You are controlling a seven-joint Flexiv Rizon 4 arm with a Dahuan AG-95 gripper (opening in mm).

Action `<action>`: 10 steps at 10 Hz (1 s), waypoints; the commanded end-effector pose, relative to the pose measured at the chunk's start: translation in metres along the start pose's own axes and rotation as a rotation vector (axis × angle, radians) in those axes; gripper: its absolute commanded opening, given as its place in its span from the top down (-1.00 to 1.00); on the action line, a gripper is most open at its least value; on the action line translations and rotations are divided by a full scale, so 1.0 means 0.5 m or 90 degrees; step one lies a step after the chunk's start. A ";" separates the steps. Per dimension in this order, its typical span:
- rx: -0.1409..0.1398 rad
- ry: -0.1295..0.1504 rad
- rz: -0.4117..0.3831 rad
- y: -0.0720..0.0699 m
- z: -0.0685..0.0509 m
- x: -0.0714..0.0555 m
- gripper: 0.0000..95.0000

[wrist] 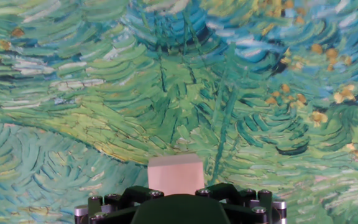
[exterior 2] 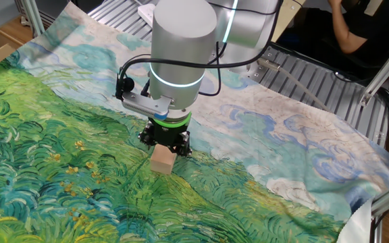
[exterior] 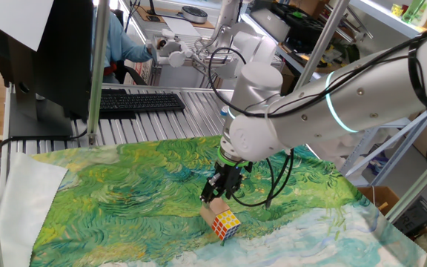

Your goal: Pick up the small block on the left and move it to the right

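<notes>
Beside the puzzle cube (exterior: 226, 224), the fingers (exterior 2: 165, 150) are open over the small block (exterior 2: 161, 162) on the surface (exterior 2: 59, 155).

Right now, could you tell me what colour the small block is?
Plain tan small block, clearest in the other fixed view.

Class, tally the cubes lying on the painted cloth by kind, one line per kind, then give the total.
Plain tan wooden block: 1
Multicoloured puzzle cube: 1
Total: 2
</notes>
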State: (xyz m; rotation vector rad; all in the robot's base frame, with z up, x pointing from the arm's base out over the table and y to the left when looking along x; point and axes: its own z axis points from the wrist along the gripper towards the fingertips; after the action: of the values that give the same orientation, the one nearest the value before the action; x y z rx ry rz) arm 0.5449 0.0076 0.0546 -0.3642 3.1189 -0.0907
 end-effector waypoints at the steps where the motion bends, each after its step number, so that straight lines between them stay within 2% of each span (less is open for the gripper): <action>1: 0.000 0.000 0.000 0.000 0.001 0.000 -0.60; 10: 0.001 -0.005 0.013 0.001 -0.001 -0.002 -0.60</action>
State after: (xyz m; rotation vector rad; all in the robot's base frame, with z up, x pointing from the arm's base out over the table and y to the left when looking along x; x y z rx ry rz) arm 0.5463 0.0087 0.0554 -0.3310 3.1159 -0.0878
